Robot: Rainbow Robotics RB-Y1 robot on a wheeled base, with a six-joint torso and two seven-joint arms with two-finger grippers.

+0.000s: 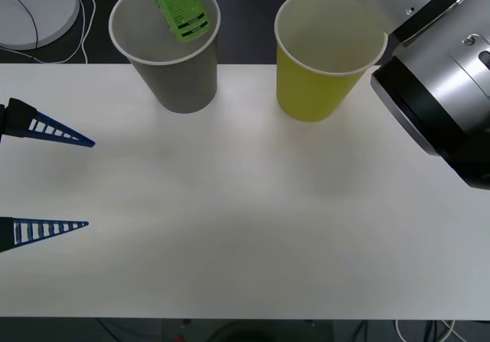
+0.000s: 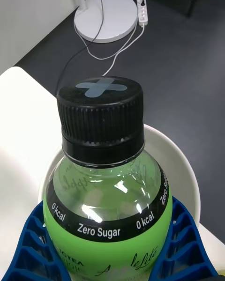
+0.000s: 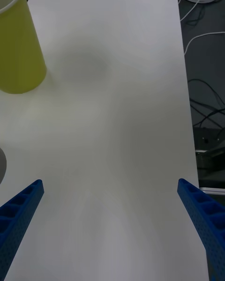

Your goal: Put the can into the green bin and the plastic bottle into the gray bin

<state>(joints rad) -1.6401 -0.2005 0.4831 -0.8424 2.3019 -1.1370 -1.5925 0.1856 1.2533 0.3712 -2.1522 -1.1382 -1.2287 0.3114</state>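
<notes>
Over the gray bin, right pincer grips the plastic bottle, drop step; next: release; left pincer open, idle.

In the front view the plastic bottle is cut off by the picture's top edge, so its cap and the right gripper holding it are out of sight there. In the right wrist view the bottle hides most of the gray bin, leaving just an arc of white rim. The green bin is cropped at the left wrist picture's edge. Whether the can lies inside it cannot be told.
</notes>
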